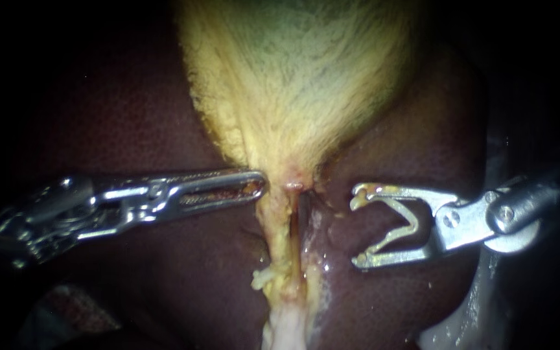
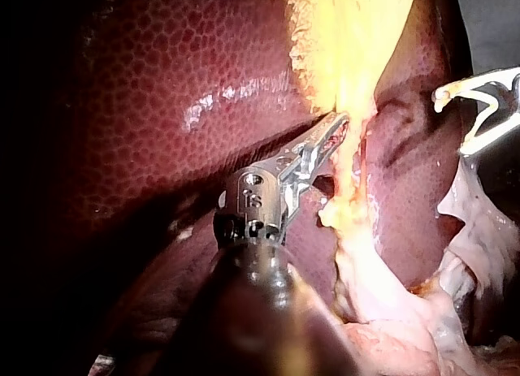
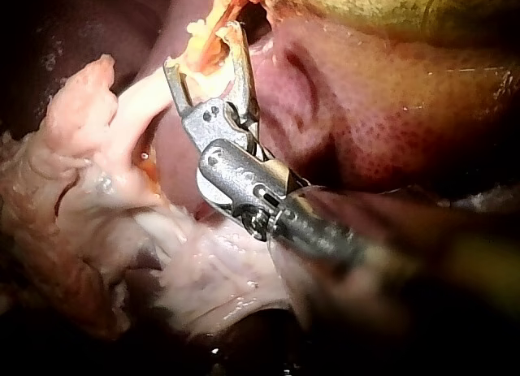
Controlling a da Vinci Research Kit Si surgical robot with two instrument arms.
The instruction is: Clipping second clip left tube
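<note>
The yellow gallbladder (image 1: 293, 78) narrows downward to a neck, and a yellowish tube (image 1: 283, 249) runs on from it, a dark slit beside it. My left instrument (image 1: 257, 186) lies level, jaws shut, its tip touching the neck's left edge; the left wrist view shows the same tip (image 2: 337, 132) against yellow tissue (image 2: 353, 84). My right instrument (image 1: 358, 228) stands to the right of the tube and apart from it, jaws open wide toward it and holding an open clip. From the right wrist camera, those jaws (image 3: 207, 51) frame the yellow strand (image 3: 207, 36) ahead. I see a pale clip on the lower part of the tube.
Dark red liver (image 1: 131, 129) surrounds the gallbladder on both sides. Pale fatty tissue (image 1: 286, 330) spreads below the tube and shows as pink-white folds (image 3: 89, 189) beside my right instrument. A pale shiny surface (image 1: 481, 311) lies at the lower right.
</note>
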